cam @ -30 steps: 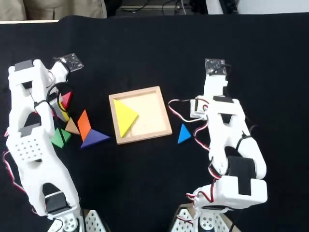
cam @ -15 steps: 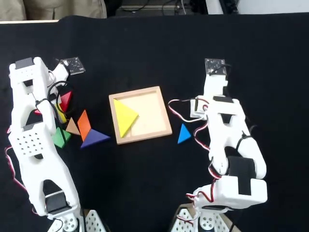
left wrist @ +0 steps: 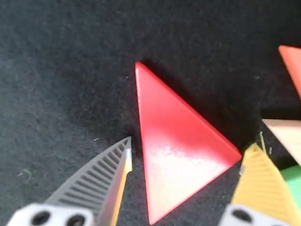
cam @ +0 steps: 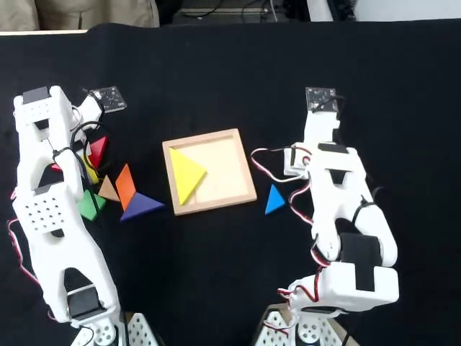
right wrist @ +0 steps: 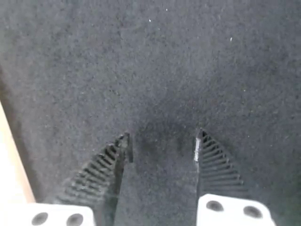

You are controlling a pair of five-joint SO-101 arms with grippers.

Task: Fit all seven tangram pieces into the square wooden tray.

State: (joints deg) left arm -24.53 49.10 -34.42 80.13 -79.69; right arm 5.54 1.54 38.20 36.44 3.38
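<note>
Red triangle (left wrist: 174,155): flat on the black cloth (cam: 238,72), at about 9 to 10 o'clock from the tray and at the 12 o'clock end of the loose cluster.
Left pincer (left wrist: 190,146): spread wide and low over the red triangle, one finger on each side, holding nothing.
Key relation: the triangle's long edge faces the grey finger (left wrist: 99,183) and the opposite corner points at the yellow finger (left wrist: 261,183). A squeeze would likely run edge to corner, so the piece could swivel.
Contact: whether the fingertips touch the cloth is hard to tell.
Tray (cam: 209,135): mid-table, with a yellow triangle (cam: 186,173) in its 9 o'clock half and bare wood elsewhere.
Loose cluster: orange piece (cam: 126,185), tan triangle (cam: 108,189), green piece (cam: 90,207) and purple triangle (cam: 142,206), at 8 to 9 o'clock from the tray.
Blue triangle (cam: 274,200): at 4 o'clock from the tray, just beside the right arm.
Right pincer (right wrist: 163,136): partly open over bare cloth, holding nothing, the tray's wooden edge close by.
Nearer arm: left for the red triangle, right for the blue.
Progress: apparently one of seven pieces placed.
</note>
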